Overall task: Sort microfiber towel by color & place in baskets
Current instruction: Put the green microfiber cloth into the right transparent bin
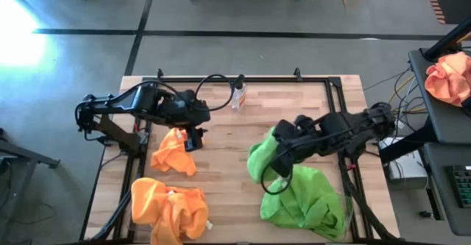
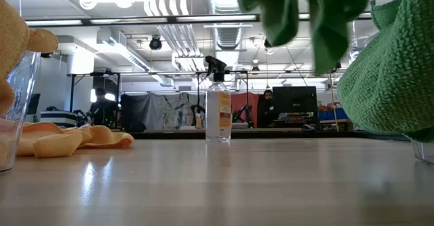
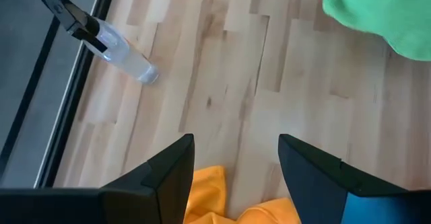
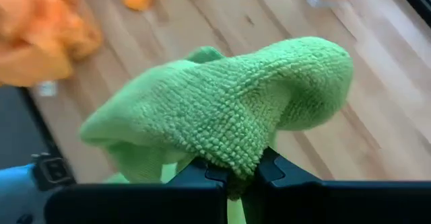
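My right gripper (image 1: 275, 168) is shut on a lime green microfiber towel (image 4: 222, 109) and holds it above the table's right half; in the low view this towel (image 2: 305, 12) hangs high. More green towels (image 1: 305, 197) are heaped in the right basket (image 2: 424, 151). My left gripper (image 3: 236, 150) stands open over the far edge of an orange towel (image 1: 174, 151), which lies crumpled on the wood. Other orange towels (image 1: 169, 210) fill the left basket (image 2: 17, 110). My right gripper pinches a bunched fold of the green towel (image 4: 236, 158) between its two fingers (image 4: 276, 173). The fingers slant downward. The cloth bulges out past the fingertips and the rest hangs slack, lifted clear of the table.
A small clear spray bottle (image 1: 238, 94) stands at the table's far middle. A black frame (image 1: 243, 78) runs around the table's edges. Bare wood lies between the two arms. A peach cloth bundle (image 1: 449, 76) sits on a side stand at the right.
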Robot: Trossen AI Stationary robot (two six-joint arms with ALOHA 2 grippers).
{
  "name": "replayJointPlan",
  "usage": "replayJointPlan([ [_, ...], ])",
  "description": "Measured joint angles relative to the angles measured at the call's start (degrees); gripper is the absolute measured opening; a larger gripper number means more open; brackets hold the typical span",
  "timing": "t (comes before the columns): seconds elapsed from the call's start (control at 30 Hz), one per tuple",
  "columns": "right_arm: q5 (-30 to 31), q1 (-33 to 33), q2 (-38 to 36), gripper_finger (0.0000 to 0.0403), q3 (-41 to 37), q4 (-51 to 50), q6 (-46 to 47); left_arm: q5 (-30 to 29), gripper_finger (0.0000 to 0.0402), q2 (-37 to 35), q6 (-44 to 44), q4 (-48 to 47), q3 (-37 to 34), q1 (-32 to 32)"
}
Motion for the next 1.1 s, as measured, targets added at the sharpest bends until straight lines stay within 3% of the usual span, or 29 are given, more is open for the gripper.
replayJointPlan([
  [0.07,-0.3,0.9,0.0,0.0009,-0.7,-0.9,2.9,-0.4,0.0198,0.0,-0.1,-0.1,0.0,0.0],
  [0.37,-15.1,5.3,-0.3,0.0009,-2.5,-0.9,10.0,-4.8,0.0198,0.0,-1.0,-0.5,0.0,0.1],
  [0.63,-26.6,8.8,-0.3,0.0009,-5.4,-0.9,14.9,-5.0,0.0198,0.0,-2.1,-0.4,0.0,0.2],
  [0.93,-40.3,17.0,-0.3,0.0009,-11.2,-0.9,22.6,-6.4,0.0196,0.0,-4.6,-0.3,0.0,0.2],
  [1.1,-43.2,21.8,-0.3,0.0009,-14.4,-0.8,26.4,-6.5,0.0196,0.0,-6.0,-0.3,0.0,0.2],
])
